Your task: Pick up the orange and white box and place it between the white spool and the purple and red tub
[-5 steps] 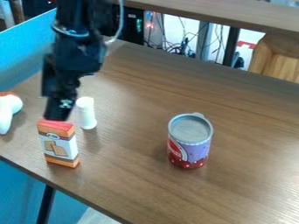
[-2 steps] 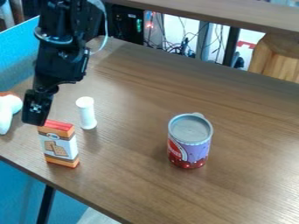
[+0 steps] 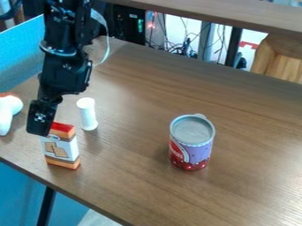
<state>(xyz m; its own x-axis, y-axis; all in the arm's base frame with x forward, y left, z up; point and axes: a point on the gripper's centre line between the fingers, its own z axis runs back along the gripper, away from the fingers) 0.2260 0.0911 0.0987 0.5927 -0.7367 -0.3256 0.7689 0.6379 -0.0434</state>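
I'm seeing my claw hanging low at the left of the bench, right over the box and covering its far left corner from this angle. I can't tell how far open the claw is, or whether it is touching or gripping the box. The box is standing upright by the bench's near left edge, showing its red top, orange bands and a pale front with brown squares. Just beyond it and slightly right, a white tube is standing upright, apart from the box. Left of the claw, a white toy with an orange-red top is lying partly cut off by the view's left edge. Well apart to the right, a can is standing with its grey lid up, purple above and red below. Farther out, a blue panel is rising along the far left, and wires are tangling behind the bench's far edge.
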